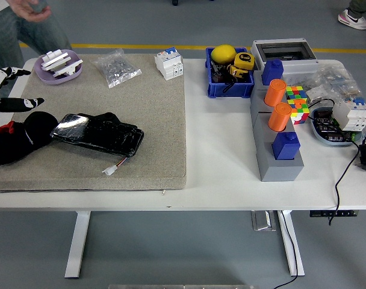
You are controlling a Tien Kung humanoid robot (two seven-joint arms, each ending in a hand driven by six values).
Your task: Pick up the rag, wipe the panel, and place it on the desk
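Above the grey mat (111,120) at the table's left, the robot's left hand (17,141) hovers to the left of the glossy black panel (97,135), not touching it; I cannot tell whether its fingers are curled or spread. No rag can be made out for certain. A purple bowl (59,67) holds white parts, and a blue bin (230,81) holds a yellow ball (223,53) and a tape measure (242,62). Two orange cylinders (275,93) and two blue blocks (286,145) stand on a grey box (278,165).
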